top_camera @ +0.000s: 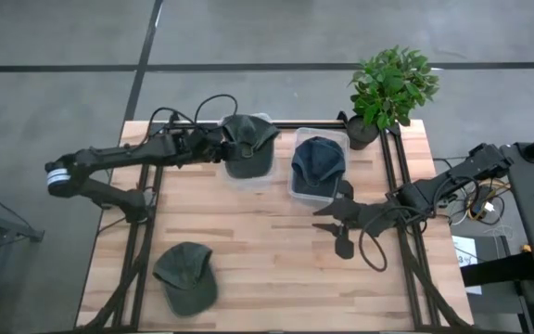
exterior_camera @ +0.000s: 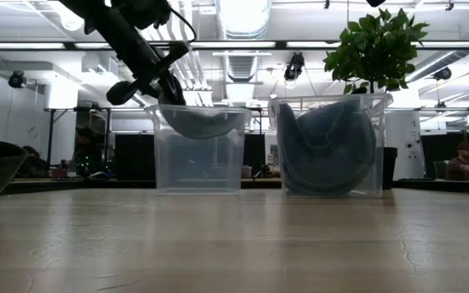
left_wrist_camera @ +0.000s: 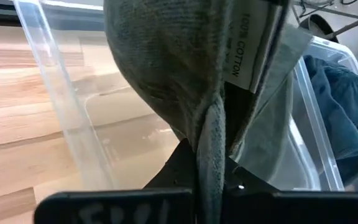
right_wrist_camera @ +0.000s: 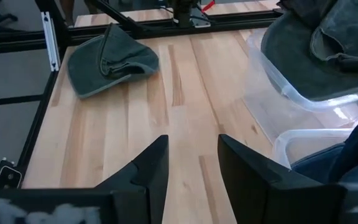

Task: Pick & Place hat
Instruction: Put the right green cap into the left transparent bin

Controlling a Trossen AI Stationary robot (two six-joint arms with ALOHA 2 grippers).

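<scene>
My left gripper (top_camera: 222, 148) reaches from the table's left over a clear bin (top_camera: 248, 174) at the far side and is shut on a dark green hat (top_camera: 248, 139). In the low view this hat (exterior_camera: 198, 122) sags into the bin's mouth, above its floor. A blue hat (top_camera: 318, 160) lies crumpled in a second clear bin (top_camera: 297, 190) beside it. Another green hat (top_camera: 185, 275) rests flat on the table near the front left. My right gripper (top_camera: 334, 224) is open, high over the table in front of the blue hat's bin, touching nothing. My left gripper (left_wrist_camera: 207, 183) pinches a folded edge of the green hat (left_wrist_camera: 207, 143) between its two fingers, with the inner label (left_wrist_camera: 247, 46) beside the fold. The fingers come slanting from the table's left. The hat hangs from the hold, its crown inside the top of the bin (left_wrist_camera: 73, 118).
A potted plant (top_camera: 392, 88) stands at the far right corner behind the bins. Black frame rails run along both table sides (top_camera: 142, 232). Bare wood lies between the front-left hat (right_wrist_camera: 110, 59) and my right gripper (right_wrist_camera: 191, 162). People sit in the room behind.
</scene>
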